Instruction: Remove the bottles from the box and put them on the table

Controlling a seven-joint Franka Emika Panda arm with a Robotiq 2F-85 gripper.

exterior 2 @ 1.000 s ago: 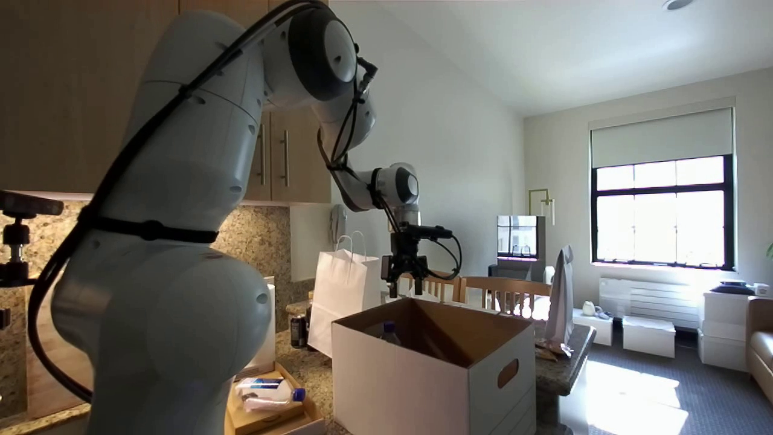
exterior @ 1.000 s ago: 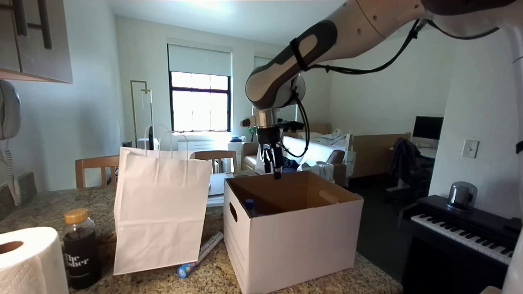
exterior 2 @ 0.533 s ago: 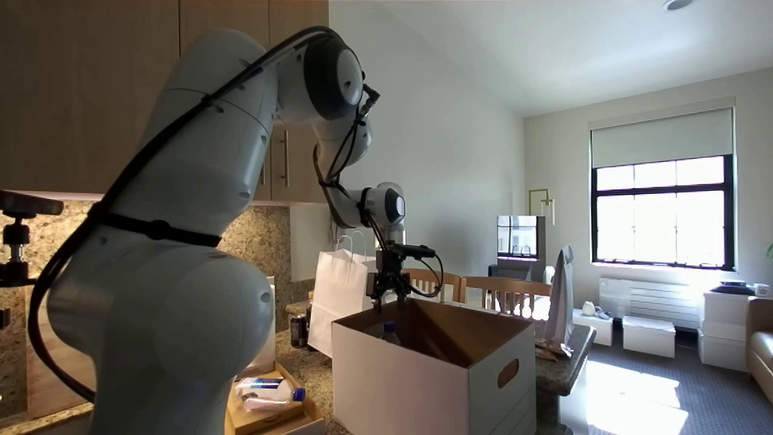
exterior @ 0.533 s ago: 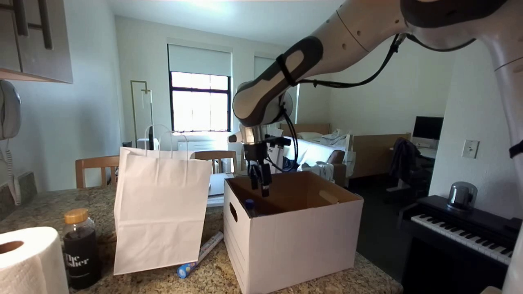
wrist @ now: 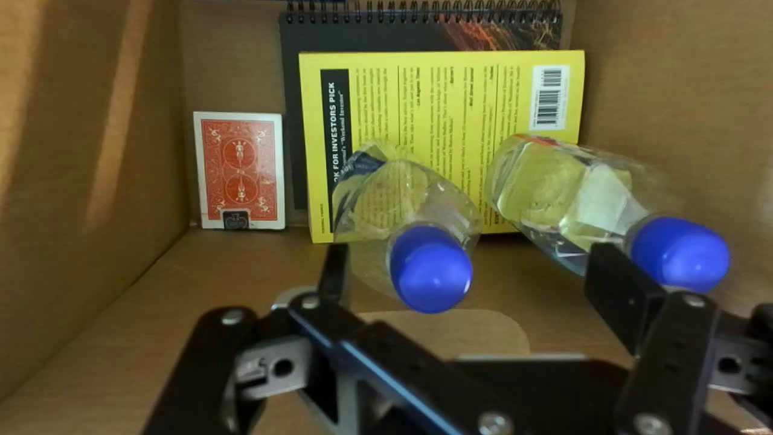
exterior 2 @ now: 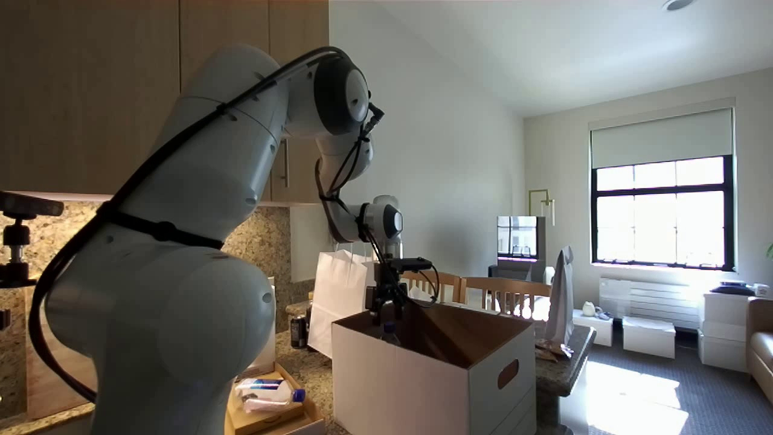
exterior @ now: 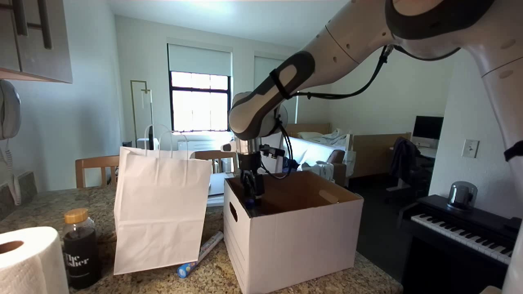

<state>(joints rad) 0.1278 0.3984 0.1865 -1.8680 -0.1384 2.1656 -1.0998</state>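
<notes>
The white box [exterior: 302,245] stands open on the speckled table [exterior: 216,275]; it also shows in an exterior view [exterior 2: 398,386]. In the wrist view two clear bottles are inside it: a bottle [wrist: 392,193] with its blue cap between the fingers, and a bottle [wrist: 561,193] at right, its cap beside the right finger. One blue cap also shows in an exterior view [exterior 2: 388,328]. My gripper [wrist: 474,278] is open, pointing down inside the box's top; it also shows in an exterior view [exterior: 252,197]. Another bottle [exterior 2: 269,394] lies in a cardboard tray outside the box.
Inside the box are a yellow book [wrist: 435,109], a spiral notebook [wrist: 374,36] and a red card deck [wrist: 240,169]. A white paper bag [exterior: 163,212], a tube [exterior: 200,255], a dark jar [exterior: 81,253] and a paper roll [exterior: 32,261] stand nearby.
The arm has come down and my gripper has moved from above the box to inside its opening, over the upright blue cap. The box and bottles have not moved.
</notes>
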